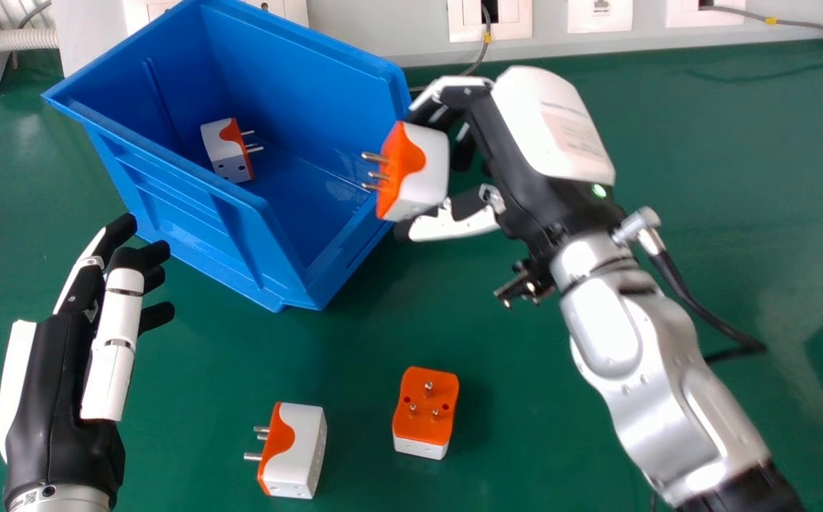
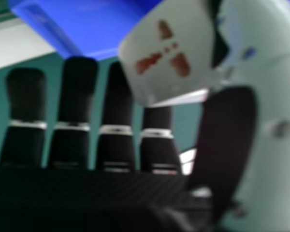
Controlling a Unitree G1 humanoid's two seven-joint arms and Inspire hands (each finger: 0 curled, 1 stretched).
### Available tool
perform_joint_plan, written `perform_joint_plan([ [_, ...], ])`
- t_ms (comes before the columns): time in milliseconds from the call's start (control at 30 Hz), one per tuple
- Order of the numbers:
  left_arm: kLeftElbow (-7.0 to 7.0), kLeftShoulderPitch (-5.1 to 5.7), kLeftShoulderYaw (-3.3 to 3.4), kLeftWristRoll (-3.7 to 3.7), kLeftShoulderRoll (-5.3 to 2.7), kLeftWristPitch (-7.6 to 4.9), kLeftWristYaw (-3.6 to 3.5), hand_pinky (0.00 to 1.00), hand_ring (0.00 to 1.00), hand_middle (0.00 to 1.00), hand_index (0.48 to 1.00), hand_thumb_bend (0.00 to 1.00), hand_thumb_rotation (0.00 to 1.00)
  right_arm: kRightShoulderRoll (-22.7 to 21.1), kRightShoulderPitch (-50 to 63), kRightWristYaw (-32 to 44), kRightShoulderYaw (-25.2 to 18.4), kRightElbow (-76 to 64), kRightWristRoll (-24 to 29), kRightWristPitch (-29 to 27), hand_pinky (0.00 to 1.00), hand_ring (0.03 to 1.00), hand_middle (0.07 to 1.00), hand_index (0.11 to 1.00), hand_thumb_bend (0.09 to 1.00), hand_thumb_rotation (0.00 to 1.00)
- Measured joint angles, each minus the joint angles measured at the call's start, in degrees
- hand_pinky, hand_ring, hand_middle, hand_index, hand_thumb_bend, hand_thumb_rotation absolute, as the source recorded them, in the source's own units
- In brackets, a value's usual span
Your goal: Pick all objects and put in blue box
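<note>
- Adapter [image 1: 428, 167] pinched in the right hand [image 1: 514, 153], toward the desk's [image 1: 539, 441] far edge.
- Blue box [image 1: 184, 220] lies just leftward (prongs [image 1: 374, 158] point that way), so the next move likely crosses its rim.

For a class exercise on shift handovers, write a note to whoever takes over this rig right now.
Right hand: pinching a white-and-orange plug adapter beside the right end of the blue box, as the head view shows it.
Left hand: open, left of the box.
Done: one adapter inside the box.
Left: release the held one inside, then box the prongs-up adapter and the sideways one on the table.
</note>
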Motion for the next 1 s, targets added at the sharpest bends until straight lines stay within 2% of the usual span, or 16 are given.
perform_joint_plan([
  [133, 0.13, 0.27, 0.07, -0.13, 0.02, -0.32, -0.15, 0.79, 0.86, 0.85, 0.897, 0.29, 0.91, 2.2, -6.4, -1.5, 1.3, 8.2, 0.0, -1.1, 0.31, 0.421, 0.527, 0.542, 0.489, 0.0],
  [200, 0.24, 0.38, 0.17, -0.49, 0.05, -0.45, -0.51, 0.79, 0.86, 0.85, 0.897, 0.29, 0.91, 3.6, -10.4, -2.1, 2.1, 13.0, 0.0, -1.7, 0.31, 0.422, 0.527, 0.541, 0.489, 0.0],
  [333, 0.24, 0.67, 0.38, -0.62, 0.06, -0.46, -0.87, 0.78, 0.86, 0.85, 0.899, 0.29, 0.91, 5.9, -18.2, -3.5, 3.2, 21.3, 0.1, -3.5, 0.32, 0.424, 0.529, 0.538, 0.49, 0.0],
  [667, -0.09, 1.45, 0.21, -0.45, -0.03, -0.16, -0.14, 0.77, 0.85, 0.84, 0.9, 0.3, 0.91, 9.6, -32.0, -7.4, 6.3, 39.2, -0.4, -5.8, 0.32, 0.429, 0.535, 0.529, 0.49, 0.0],
  [767, -0.07, 1.52, -0.03, -0.06, -0.02, -0.32, 0.15, 0.77, 0.85, 0.84, 0.899, 0.3, 0.91, 10.8, -36.3, -7.8, 7.0, 45.4, -0.3, -6.1, 0.32, 0.433, 0.539, 0.525, 0.491, 0.0],
  [900, -0.03, 2.2, -0.83, 0.64, -0.12, -1.84, 0.11, 0.77, 0.85, 0.84, 0.899, 0.3, 0.91, 12.4, -41.1, -8.1, 8.1, 51.6, -0.3, -6.7, 0.32, 0.432, 0.539, 0.525, 0.491, 0.0],
  [1000, 0.27, 2.59, -1.14, 0.64, -0.41, -3.08, 0.09, 0.77, 0.85, 0.84, 0.899, 0.3, 0.9, 13.0, -43.5, -8.3, 9.4, 54.8, -0.7, -6.8, 0.33, 0.431, 0.538, 0.526, 0.492, 0.0],
])
